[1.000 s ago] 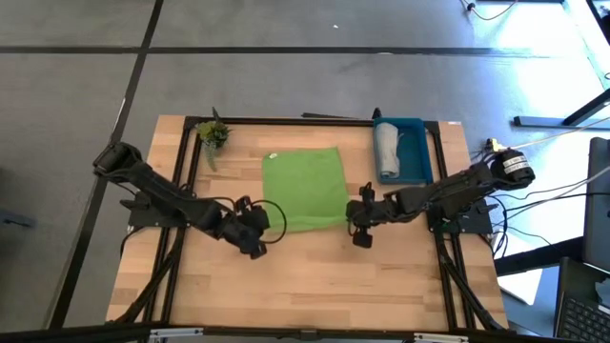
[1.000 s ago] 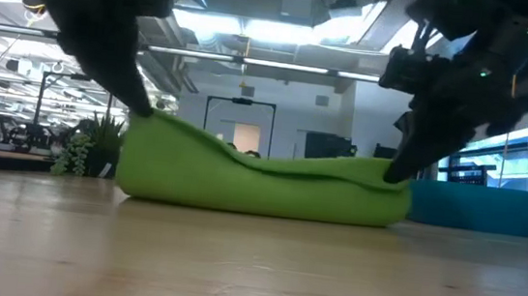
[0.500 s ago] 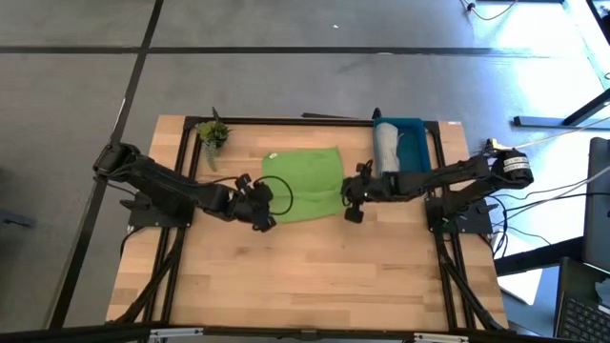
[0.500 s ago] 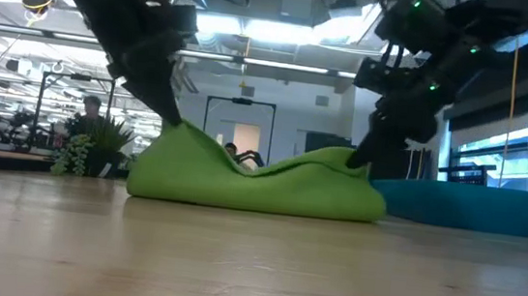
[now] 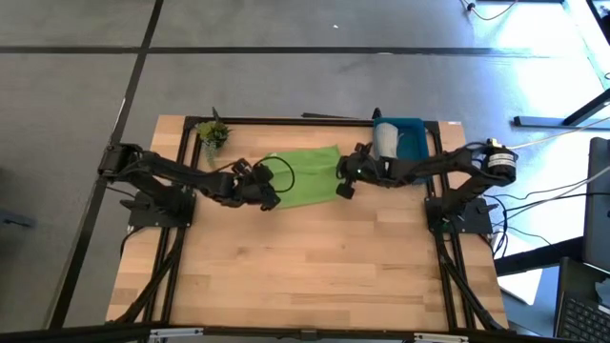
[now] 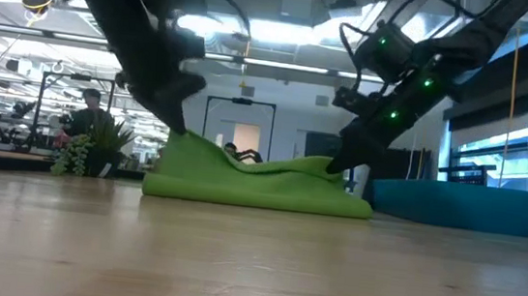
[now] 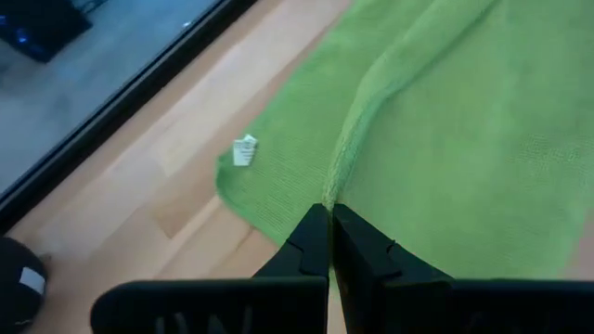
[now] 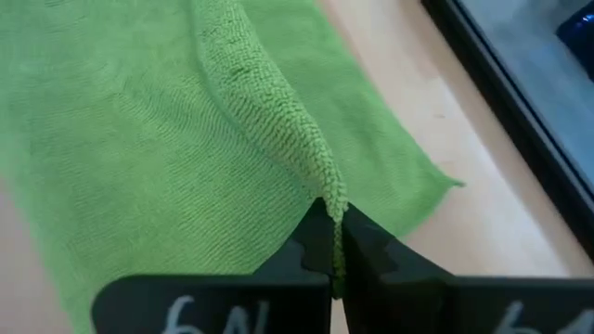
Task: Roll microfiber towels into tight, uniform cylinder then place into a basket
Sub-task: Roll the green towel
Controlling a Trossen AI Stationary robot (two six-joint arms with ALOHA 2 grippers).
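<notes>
- The left arm reaches low across the pale wooden slatted counter (image 5: 315,276) from nine o'clock, its left end effector (image 5: 271,195) pinched tight on the near left edge of the bright green microfiber towel (image 5: 307,174).
- The right arm stretches in from three o'clock, nearly straight, and its right end effector (image 5: 343,183) is likewise clamped on the towel's near right edge.
- From counter level the two pinched corners are lifted and the cloth sags between them, folded over itself.
- Up close the towel shows a nubby looped weave with a raised hem ridge running into each pair of dark fingers; a small white tag (image 7: 244,149) sits near one corner.
- The towel lies at twelve o'clock of the counter's middle.
- At two o'clock stands the blue rectangular plastic basket (image 5: 416,152), with a light grey rolled cloth (image 5: 386,149) inside.
- At ten o'clock sits a small green plant sprig (image 5: 213,133).
</notes>
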